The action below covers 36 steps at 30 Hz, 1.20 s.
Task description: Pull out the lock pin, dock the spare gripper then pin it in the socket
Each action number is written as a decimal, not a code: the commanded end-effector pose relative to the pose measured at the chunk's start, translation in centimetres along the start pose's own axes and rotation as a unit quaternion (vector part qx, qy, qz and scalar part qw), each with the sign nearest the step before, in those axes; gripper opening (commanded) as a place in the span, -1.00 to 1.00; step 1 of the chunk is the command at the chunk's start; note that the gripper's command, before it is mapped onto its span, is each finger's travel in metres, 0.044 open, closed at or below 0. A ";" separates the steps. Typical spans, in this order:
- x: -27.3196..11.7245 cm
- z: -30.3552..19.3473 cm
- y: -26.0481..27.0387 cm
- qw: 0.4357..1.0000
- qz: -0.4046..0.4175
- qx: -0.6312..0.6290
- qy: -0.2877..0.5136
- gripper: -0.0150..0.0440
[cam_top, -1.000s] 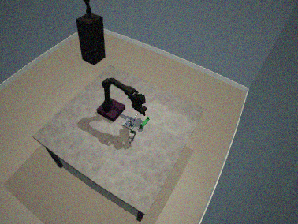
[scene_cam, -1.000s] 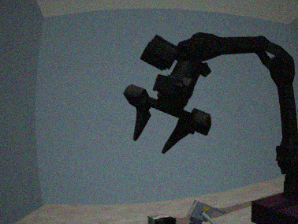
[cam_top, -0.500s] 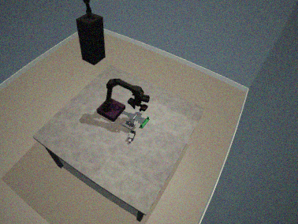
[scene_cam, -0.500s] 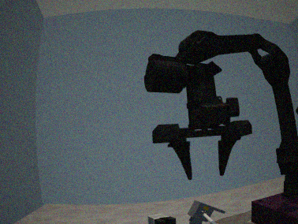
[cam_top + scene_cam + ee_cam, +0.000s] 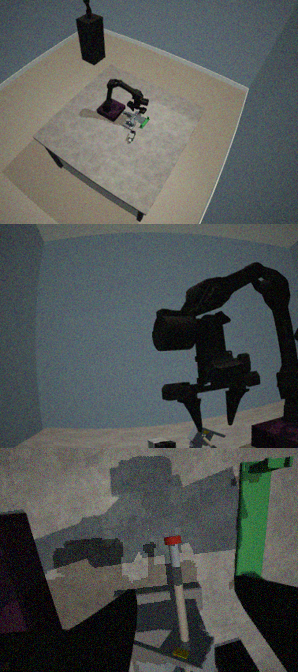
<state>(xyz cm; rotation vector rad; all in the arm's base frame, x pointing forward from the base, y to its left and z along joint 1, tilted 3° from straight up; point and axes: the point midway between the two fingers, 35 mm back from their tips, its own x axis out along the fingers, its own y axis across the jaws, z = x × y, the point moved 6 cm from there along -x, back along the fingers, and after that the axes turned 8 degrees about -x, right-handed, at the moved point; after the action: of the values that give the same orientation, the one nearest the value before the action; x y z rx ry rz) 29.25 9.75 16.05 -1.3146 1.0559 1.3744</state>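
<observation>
The lock pin (image 5: pixel 180 610), a pale rod with a red head, slants up from the grey mount (image 5: pixel 157 614) (image 5: pixel 195 438) (image 5: pixel 138 117) near a yellow mark. Its lower end appears to enter the mount; the socket hole is not clear. My gripper (image 5: pixel 184 589) (image 5: pixel 215 427) (image 5: pixel 136 109) is open, fingers pointing down. In the wrist view the pin shows between the fingers, but neither finger appears to touch it. A small pale block with a dark face (image 5: pixel 131 136) (image 5: pixel 162 444) stands beside the mount; I cannot tell whether it is the spare gripper.
A green bracket (image 5: pixel 254 523) (image 5: pixel 144 122) with a hooked end stands beside the mount, near one finger in the wrist view. The arm's dark purple base (image 5: pixel 111 110) (image 5: pixel 268 434) is behind the mount. The arm's shadow falls across the grey table (image 5: pixel 98 150).
</observation>
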 end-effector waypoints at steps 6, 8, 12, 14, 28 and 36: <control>2.1 0.0 0.1 1.000 -0.004 0.002 0.001 0.53; 2.4 0.0 0.0 1.000 -0.004 0.002 0.001 0.53; 3.1 0.0 0.0 1.000 -0.004 0.002 0.001 0.53; 3.4 0.0 0.0 1.000 -0.004 0.002 0.001 0.53; 5.7 0.0 0.0 1.000 -0.004 0.002 0.001 0.53; 6.9 -0.1 0.1 1.000 -0.004 0.002 0.001 0.53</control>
<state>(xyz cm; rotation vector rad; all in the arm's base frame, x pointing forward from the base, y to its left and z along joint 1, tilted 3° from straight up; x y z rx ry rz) 29.26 10.10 9.83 -1.3181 1.0454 1.3664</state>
